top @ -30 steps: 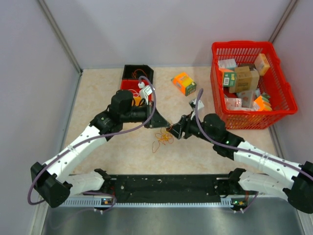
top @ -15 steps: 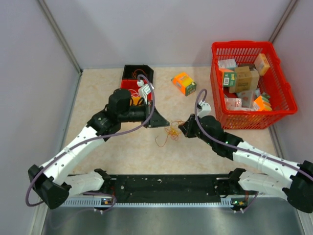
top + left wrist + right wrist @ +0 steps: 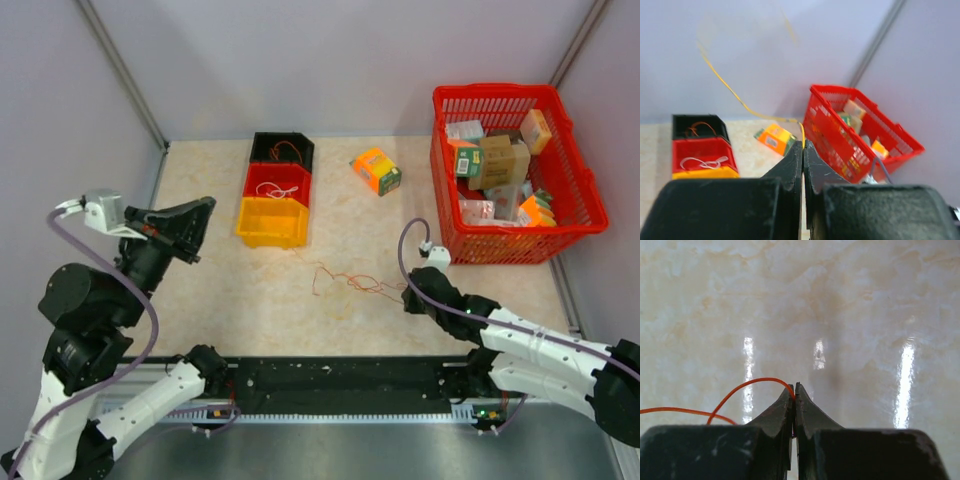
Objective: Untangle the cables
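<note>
The left gripper (image 3: 803, 146) is closed, its jaws pressed together on a yellow wire (image 3: 735, 95). From the pinch the wire runs a short way level, then climbs through the air in a long slack curve. In the left wrist view it passes above the orange box (image 3: 774, 139). Seen from above, this gripper (image 3: 198, 215) hangs raised, well left of the box and to the left of the stacked bins (image 3: 273, 190). The yellow wire is too thin to trace there, so I cannot tell where its far end goes.

The right gripper (image 3: 793, 392) is likewise closed, jaws meeting on an orange wire (image 3: 747, 388). The wire arches out of the tips to the left and down toward the desk (image 3: 840, 300). From above, this gripper (image 3: 410, 296) sits low over the desk, on the robot's side of the box and a little to its right.

The cables (image 3: 345, 280) lie on the desk on the near side of the box. They spread in a thin, loose line from a small loop at the left end across to the right gripper.
</note>
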Tool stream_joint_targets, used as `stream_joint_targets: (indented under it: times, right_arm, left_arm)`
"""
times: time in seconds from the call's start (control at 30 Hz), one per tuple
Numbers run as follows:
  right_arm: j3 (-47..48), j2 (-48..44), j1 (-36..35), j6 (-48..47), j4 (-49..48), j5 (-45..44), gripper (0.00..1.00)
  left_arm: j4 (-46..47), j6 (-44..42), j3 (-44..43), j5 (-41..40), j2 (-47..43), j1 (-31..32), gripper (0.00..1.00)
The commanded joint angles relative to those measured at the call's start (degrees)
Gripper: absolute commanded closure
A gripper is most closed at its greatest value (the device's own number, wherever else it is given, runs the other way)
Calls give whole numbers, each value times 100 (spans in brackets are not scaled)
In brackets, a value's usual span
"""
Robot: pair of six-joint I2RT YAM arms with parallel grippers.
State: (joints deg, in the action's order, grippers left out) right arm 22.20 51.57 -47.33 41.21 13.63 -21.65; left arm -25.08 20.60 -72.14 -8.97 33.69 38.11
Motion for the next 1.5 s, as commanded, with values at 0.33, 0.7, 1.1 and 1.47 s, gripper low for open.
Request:
stream_joint_targets:
  times: [0.33, 0.7, 1.1, 1.47]
  right_arm:
    - [276, 143, 49, 274, 835, -798, 100]
    - [540, -796, 57, -219, 1536, -753, 99]
    - [294, -2063, 49, -526, 1573, -401, 98]
    - [92, -2222, 57, -500, 1415, -331, 98]
  left_arm:
    - [-85, -1366, -1144, -1932, 120, 21, 100]
    - [-656, 268, -65, -1195, 1183, 21, 100]
    - [-227, 2448, 1903, -177, 2044, -84, 100]
    - [99, 2705, 2653, 289, 3186, -93, 100]
